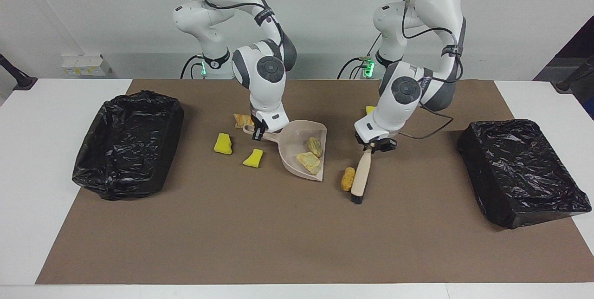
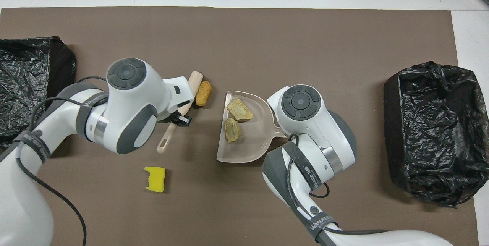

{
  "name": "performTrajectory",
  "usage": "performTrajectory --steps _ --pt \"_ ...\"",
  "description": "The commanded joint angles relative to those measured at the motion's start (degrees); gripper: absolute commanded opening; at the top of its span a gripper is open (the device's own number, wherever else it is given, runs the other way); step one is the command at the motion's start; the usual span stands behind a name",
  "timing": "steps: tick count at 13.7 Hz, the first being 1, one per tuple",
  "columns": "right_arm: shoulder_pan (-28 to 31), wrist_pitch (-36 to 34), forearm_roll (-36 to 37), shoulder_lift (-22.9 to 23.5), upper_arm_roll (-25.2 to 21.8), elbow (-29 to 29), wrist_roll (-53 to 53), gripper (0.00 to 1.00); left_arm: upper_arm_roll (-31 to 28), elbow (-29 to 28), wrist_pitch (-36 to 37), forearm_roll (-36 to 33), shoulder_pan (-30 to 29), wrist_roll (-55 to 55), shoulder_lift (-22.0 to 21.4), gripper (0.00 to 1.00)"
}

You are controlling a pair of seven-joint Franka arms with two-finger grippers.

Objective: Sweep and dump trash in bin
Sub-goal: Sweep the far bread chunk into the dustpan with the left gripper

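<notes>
We are clamping left gripper on beige wooden brush, right gripper on beige plastic dustpan; orange-brown bread lump lying against bristles, long axis running toward robots, beside pan mouth.

Both claws lowered, clenched
</notes>
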State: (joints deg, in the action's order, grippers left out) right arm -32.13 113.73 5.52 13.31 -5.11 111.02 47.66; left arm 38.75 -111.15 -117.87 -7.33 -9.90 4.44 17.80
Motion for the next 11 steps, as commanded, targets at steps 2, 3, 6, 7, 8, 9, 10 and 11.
performTrajectory --steps 2,3,6,7,8,9,10,11 --pt "0.23 1.76 -0.95 -1.09 0.36 1.66 -1.78 0.0 4.91 -5.92 1.15 4.77 2.17 3.81 -4.87 0.0" --pt "0.23 1.76 -0.95 -1.09 0.36 1.66 -1.78 0.0 5.88 -5.84 0.98 6.35 2.17 5.21 -4.79 0.0" --pt "0.23 1.76 -0.95 -1.09 0.36 1.66 -1.78 0.0 5.9 -5.66 1.15 7.33 2.87 10.67 -4.88 0.0" --pt "0.23 1.76 -0.95 -1.18 0.36 1.66 -1.78 0.0 5.81 -5.4 1.85 7.33 2.35 11.37 -4.96 0.0" --pt "0.23 1.76 -0.95 -1.18 0.36 1.66 -1.78 0.0 5.63 -4.35 4.21 7.33 1.3 11.9 -5.14 0.0" --pt "0.23 1.76 -0.95 -1.18 0.36 1.66 -1.78 0.0 5.63 -2.17 7.45 7.33 -0.36 13.56 -5.49 0.0" --pt "0.23 1.76 -0.95 -1.09 0.36 1.66 -1.69 0.0 5.63 -0.58 10.09 7.33 -1.51 16.54 -6.1 0.0" --pt "0.23 2.11 -0.95 -1.09 0.36 1.66 -0.91 0.0 5.63 -0.56 10.73 7.33 -2.39 19.61 -8.11 0.0"
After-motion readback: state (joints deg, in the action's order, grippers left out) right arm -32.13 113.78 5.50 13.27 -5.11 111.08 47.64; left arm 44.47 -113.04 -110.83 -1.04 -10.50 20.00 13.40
